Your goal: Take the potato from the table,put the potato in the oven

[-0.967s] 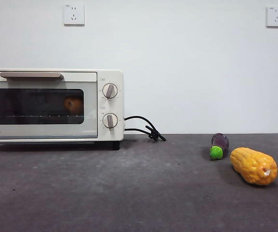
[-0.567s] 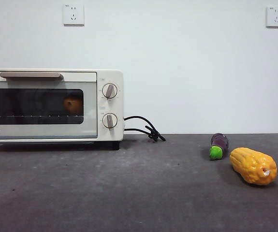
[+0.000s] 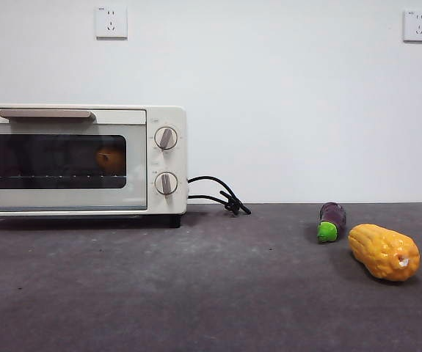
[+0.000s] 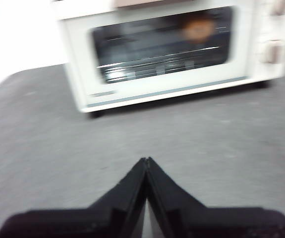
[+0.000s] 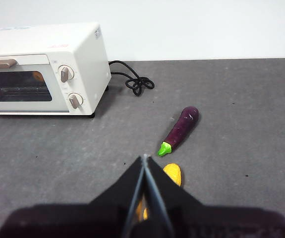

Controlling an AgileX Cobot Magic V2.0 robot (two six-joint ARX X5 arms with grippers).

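While both grippers (image 4: 146, 161) (image 5: 144, 157) sit clenched empty, the potato (image 3: 111, 158) lies inside the TOSHIBA-marked oven (image 3: 159, 114).

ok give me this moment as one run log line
potato: inside oven, door shut | left gripper: shut, empty, facing oven | right gripper: shut, empty, above corn | eggplant: on table

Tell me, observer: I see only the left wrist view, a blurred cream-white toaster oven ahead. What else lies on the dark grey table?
Observer: A small purple eggplant with a green cap and a bumpy yellow-orange corn cob lie side by side, well away from the cream-white toaster oven, off its knob side.
Operator: Where is the right gripper?
Observer: The right gripper hangs shut and empty, the corn cob just beyond its tips.
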